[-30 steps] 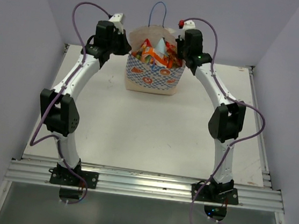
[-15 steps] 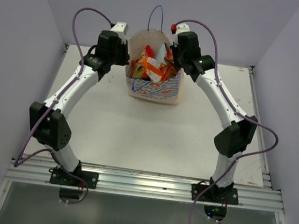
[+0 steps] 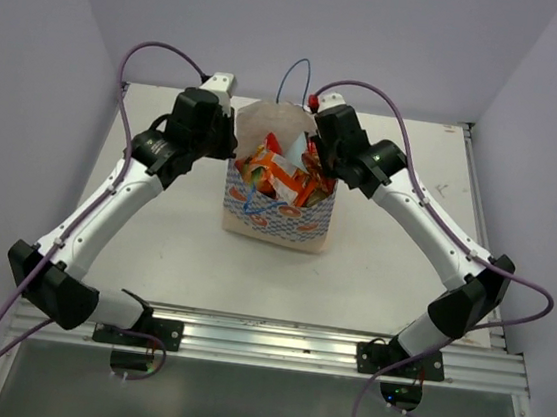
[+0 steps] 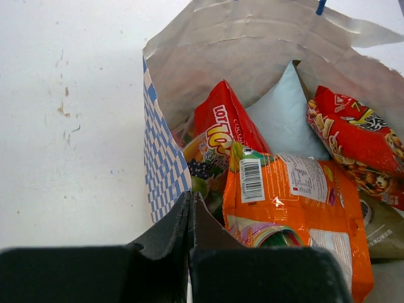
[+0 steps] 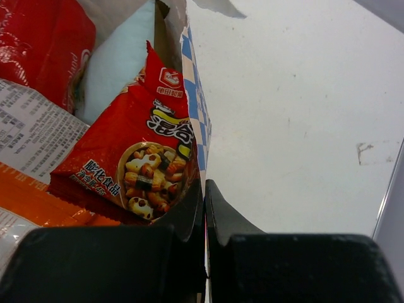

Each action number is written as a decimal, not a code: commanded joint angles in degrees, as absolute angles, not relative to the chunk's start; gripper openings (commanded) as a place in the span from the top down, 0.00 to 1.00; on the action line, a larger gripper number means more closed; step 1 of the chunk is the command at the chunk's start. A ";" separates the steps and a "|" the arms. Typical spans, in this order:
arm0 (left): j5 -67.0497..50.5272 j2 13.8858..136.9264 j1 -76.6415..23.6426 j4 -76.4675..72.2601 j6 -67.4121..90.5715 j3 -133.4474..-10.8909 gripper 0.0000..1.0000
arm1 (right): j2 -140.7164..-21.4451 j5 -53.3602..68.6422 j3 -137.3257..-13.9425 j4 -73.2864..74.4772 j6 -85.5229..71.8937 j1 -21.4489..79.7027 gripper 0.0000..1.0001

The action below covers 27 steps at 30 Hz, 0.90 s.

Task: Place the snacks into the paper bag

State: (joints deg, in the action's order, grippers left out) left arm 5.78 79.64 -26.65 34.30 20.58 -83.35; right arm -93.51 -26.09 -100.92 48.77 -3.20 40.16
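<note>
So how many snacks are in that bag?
5 visible: left red packet, light blue packet behind, right red packet, orange packet in front, brown packet far right; more may hide.

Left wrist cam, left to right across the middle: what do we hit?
table → paper bag (checked wall) → left red packet → light blue packet → right red packet

The paper bag (image 3: 276, 226) is cream above a blue-and-white checked band dotted with orange ovals. Inside it show an orange packet (image 4: 297, 202), a pale blue packet (image 4: 287, 117) and a red packet (image 5: 136, 145) printed with yellow-brown pieces. The counter (image 3: 382, 271) is white.
</note>
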 commanded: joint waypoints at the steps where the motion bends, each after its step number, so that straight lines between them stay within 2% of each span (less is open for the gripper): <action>1: 6.33 73.31 -27.95 31.28 24.60 -83.94 1.00 | -86.31 -29.00 -98.37 46.05 -6.58 40.96 1.00; 9: 6.59 67.25 -31.73 31.99 28.65 -75.50 1.00 | -83.50 -30.49 -91.85 46.49 -9.22 41.04 0.99; 10: 7.29 66.80 -31.82 31.91 28.65 -75.41 0.78 | -83.58 -30.41 -91.76 46.93 -9.84 41.04 0.72; 11: 7.90 66.45 -31.82 31.90 28.48 -75.50 0.59 | -83.50 -30.41 -91.76 47.02 -10.10 41.04 0.51; 12: 8.69 65.66 -31.90 31.82 28.04 -75.76 0.42 | -83.32 -30.58 -92.19 47.28 -10.46 41.04 0.34; 13: 10.70 65.22 -31.90 31.73 27.60 -76.20 0.13 | -82.89 -31.20 -93.24 47.37 -10.63 41.04 0.17; 14: 12.03 64.34 -31.90 31.55 26.38 -77.51 0.01 | -82.53 -32.07 -93.95 47.37 -10.81 41.04 0.06; 17: 19.67 63.11 -31.90 29.81 23.74 -82.07 0.00 | -81.57 -39.53 -99.04 48.77 -12.30 41.04 0.02; 21: 29.86 62.84 -31.90 24.18 15.83 -87.44 0.00 | -81.30 -50.95 -107.39 51.85 -11.69 41.13 0.01; 27: 34.98 66.88 -31.82 21.53 11.51 -90.44 0.00 | -77.88 -60.80 -105.47 50.53 -6.06 40.96 0.01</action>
State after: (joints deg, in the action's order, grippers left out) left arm 29.78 64.47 -31.79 25.19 15.84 -89.67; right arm -79.57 -51.24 -106.08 50.43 -8.45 41.08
